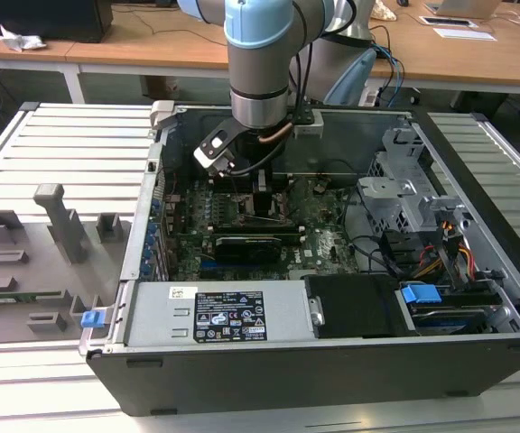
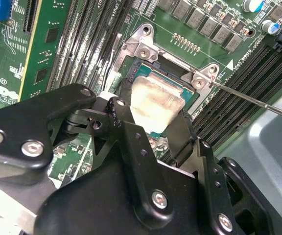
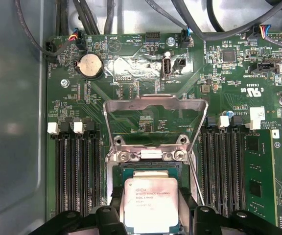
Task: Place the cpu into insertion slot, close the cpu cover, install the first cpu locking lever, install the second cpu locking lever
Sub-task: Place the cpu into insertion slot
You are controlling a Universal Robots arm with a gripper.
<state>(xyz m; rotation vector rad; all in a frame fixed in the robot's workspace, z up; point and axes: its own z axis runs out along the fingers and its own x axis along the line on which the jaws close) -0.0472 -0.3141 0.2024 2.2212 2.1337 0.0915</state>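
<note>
**Gripper closed on the cpu over the open socket**

- Gripper (image 3: 151, 199): black, two-fingered, clamped on the cpu. In both wrist views a finger (image 2: 181, 131) lies against each of two opposite edges of the chip. In the exterior view the arm (image 1: 260, 54) holds it down in the open computer case (image 1: 287, 379), over the middle of the motherboard.
- Cpu (image 3: 150, 208): flat square chip with its pale metal top facing up, held between the fingers directly over the insertion slot. In the second wrist view it looks slightly tilted. Whether it is seated cannot be told.
- Insertion slot (image 3: 147, 170): square socket on the green board. Its far rim shows just beyond the chip.
- Cpu cover (image 3: 153, 101): silver frame plate with a large cut-out, swung up on its hinge at the socket's far edge. It stands open, and the board shows through the cut-out.
- Locking lever (image 2: 258, 102): thin metal rod running out from the socket's corner bracket across the memory slots.
- Memory slots (image 3: 75, 169): long black banks on both sides of the socket.
- Coin cell (image 3: 90, 65): round and silver, on the board beyond the cover.
- Grey fixture tray (image 1: 34, 262): on the table at the exterior view's left, beside the case.
</note>
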